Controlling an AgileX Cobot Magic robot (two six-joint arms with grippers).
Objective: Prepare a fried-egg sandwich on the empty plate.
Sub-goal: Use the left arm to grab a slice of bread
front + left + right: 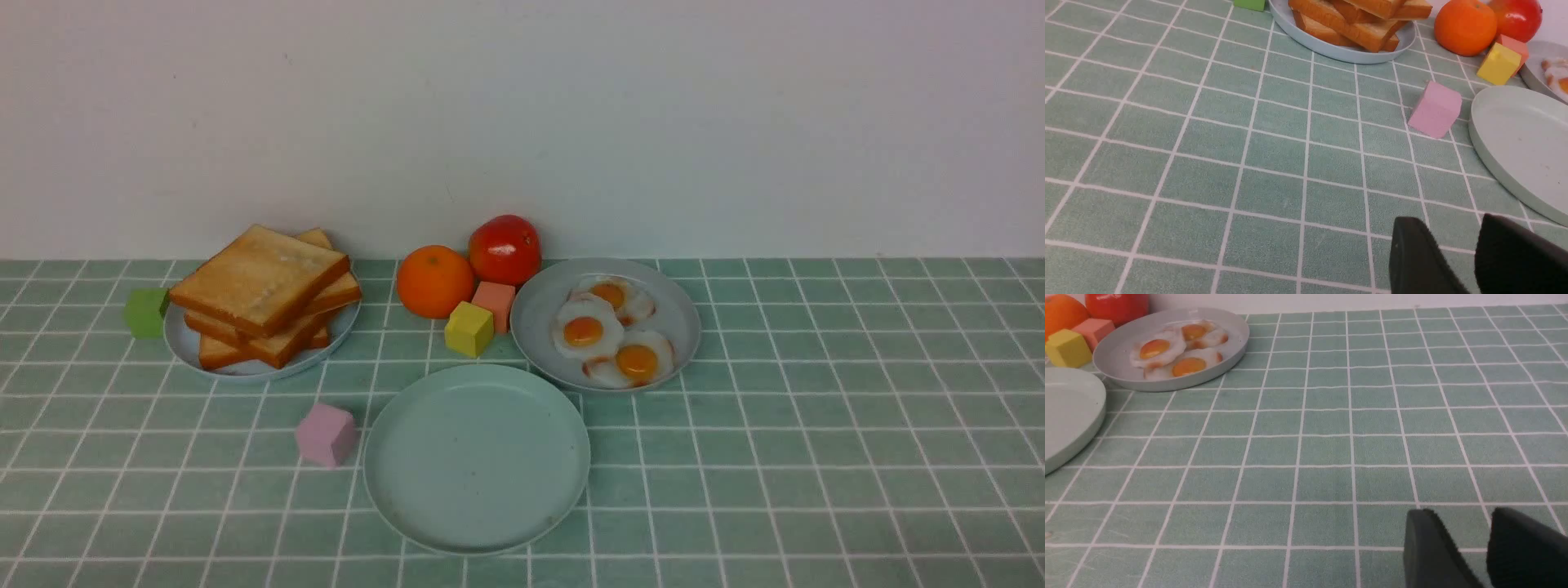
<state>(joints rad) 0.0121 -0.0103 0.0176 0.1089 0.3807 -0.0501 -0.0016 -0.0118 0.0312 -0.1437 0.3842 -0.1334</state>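
Observation:
The empty mint-green plate (476,457) sits at the front middle of the table; it also shows in the left wrist view (1523,147) and the right wrist view (1065,412). A stack of toast slices (265,294) lies on a grey-blue plate (237,369) at the back left. Three fried eggs (608,331) lie on another grey-blue plate (535,314) at the back right. No sandwich is assembled. My left gripper (1451,222) is open and empty over bare cloth left of the mint plate. My right gripper (1464,514) is open and empty over bare cloth to its right. Neither shows in the front view.
An orange (434,280) and a tomato (504,249) stand at the back between the two plates, with a yellow cube (469,328) and a salmon cube (495,302). A pink cube (326,434) sits just left of the mint plate. A green cube (146,312) touches the toast plate.

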